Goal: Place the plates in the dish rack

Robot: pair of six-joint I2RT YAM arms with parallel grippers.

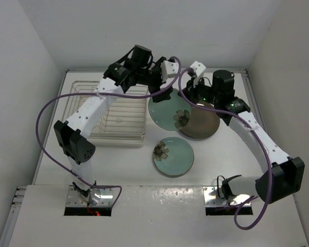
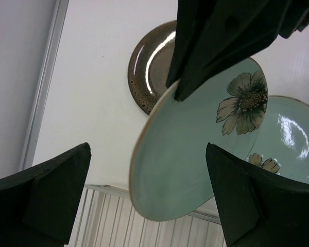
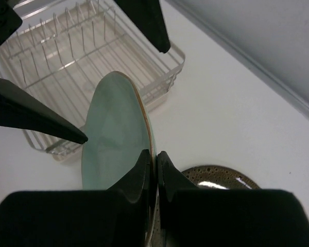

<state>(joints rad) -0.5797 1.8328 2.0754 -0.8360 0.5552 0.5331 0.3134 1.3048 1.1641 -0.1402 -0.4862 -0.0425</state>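
Observation:
My right gripper (image 3: 155, 156) is shut on the rim of a mint-green plate (image 3: 116, 134) and holds it tilted on edge above the table, right of the dish rack (image 1: 113, 116). From above, this plate (image 1: 170, 114) leans over the dark brown plate (image 1: 203, 126), and my right gripper (image 1: 186, 100) is at its upper right rim. My left gripper (image 2: 147, 149) is open, with its fingers on either side of the held plate (image 2: 190, 154) and not touching it. The second mint plate (image 1: 175, 157) lies flat on the table.
The wire rack (image 3: 67, 51) holds no plates and stands at the table's far left, near the left wall. The brown plate (image 2: 149, 67) lies flat beyond the held plate. Both arms crowd together just right of the rack.

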